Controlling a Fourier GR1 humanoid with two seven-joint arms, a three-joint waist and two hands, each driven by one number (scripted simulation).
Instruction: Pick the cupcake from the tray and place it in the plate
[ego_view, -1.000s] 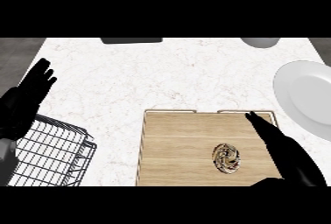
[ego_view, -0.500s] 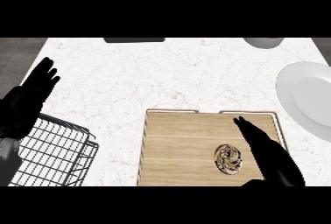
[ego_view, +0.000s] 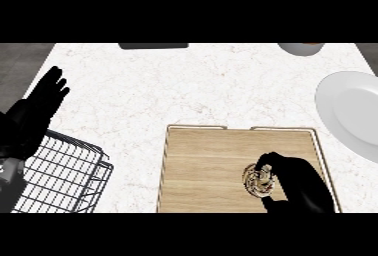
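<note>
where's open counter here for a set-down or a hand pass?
Widest bare marble runs across the middle, between the resting left hand and the plate, above the tray. A narrower strip lies between the wire basket and the tray. Crowded: the tray's right side, where the right hand curls round the cupcake.

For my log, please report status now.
Right hand curled on cupcake, on tray. Left hand open, resting at left. Plate unobstructed.

Black wire basket (ego_view: 66, 180); grey bowl (ego_view: 301, 48) far.
</note>
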